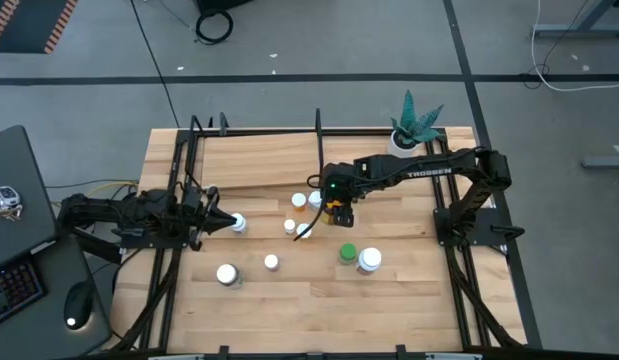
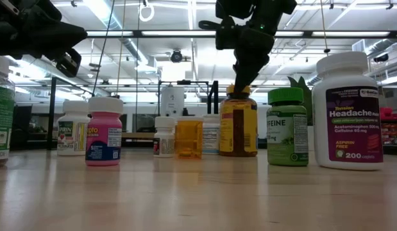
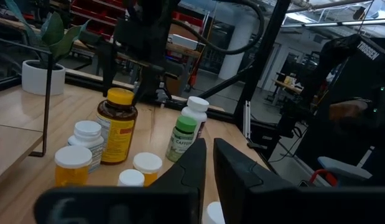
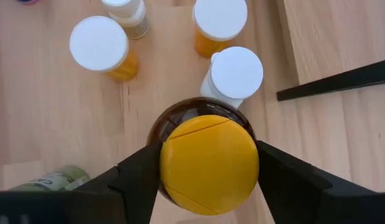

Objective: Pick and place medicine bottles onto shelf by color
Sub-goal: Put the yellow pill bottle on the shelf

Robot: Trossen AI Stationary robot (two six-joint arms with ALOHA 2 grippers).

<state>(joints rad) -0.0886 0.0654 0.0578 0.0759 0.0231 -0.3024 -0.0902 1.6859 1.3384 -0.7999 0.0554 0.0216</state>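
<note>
Right gripper [image 4: 208, 171] clamps the amber bottle's yellow cap [image 4: 209, 163] at frame centre. Left gripper [image 1: 221, 221], mid-left, is closed and empty. The shelf [image 1: 259, 160] looks bare, so sorting has barely begun.

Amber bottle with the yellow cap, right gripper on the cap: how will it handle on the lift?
Amber bottle looks rigid, so it probably won't deform. The right gripper pinches only the smooth round yellow cap, so it may slip or twist. It is taller than its neighbours, like the white-capped bottle beside it, so it could swing and knock them.
</note>
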